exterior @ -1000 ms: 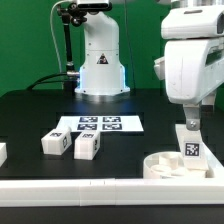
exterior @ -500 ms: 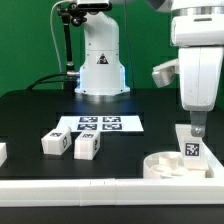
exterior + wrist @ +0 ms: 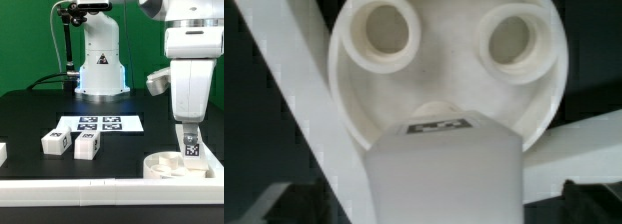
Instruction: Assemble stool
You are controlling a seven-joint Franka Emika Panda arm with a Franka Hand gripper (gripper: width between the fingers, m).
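Leg block [image 3: 189,147] stands upright on round seat [image 3: 170,167], 4 o'clock on table [image 3: 30,112]. Pincer [image 3: 188,129] at its top; open, not clamped. Probably light, stiff, slick plastic: take its flat sides.

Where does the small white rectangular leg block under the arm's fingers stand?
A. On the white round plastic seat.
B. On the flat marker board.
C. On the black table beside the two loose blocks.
A: the small white rectangular leg block rises upright from the white round plastic seat.
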